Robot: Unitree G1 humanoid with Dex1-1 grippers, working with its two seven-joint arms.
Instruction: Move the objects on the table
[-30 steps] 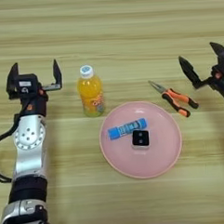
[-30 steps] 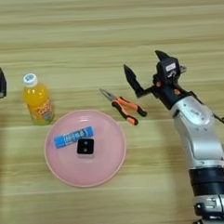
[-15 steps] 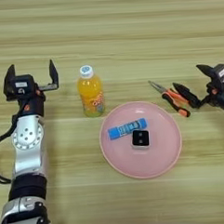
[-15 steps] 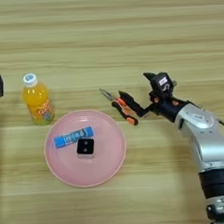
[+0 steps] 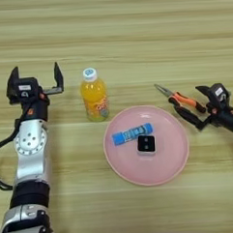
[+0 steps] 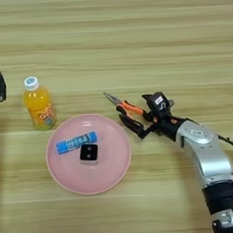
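Note:
The orange-handled pliers (image 6: 118,104) lie on the table (image 5: 133,35) just right of a pink plate (image 5: 174,159), tips pointing up-left. My right gripper (image 6: 133,108) is down at the pliers' handles and open, one finger above them and one finger (image 6: 133,128) below. The blue-labelled tube (image 5: 132,133) lies on the plate beside a small black block (image 5: 146,144). The orange drink bottle (image 5: 94,98) stands upright left of the plate. My left gripper (image 5: 35,79) is held open, left of the bottle and apart from it.
The right forearm (image 6: 207,157) runs from the lower right edge toward the pliers. The left forearm (image 5: 30,161) rises from the bottom left corner.
My right gripper has come left and down from the right edge, and its fingers now straddle the pliers' handles. The left arm has barely moved.

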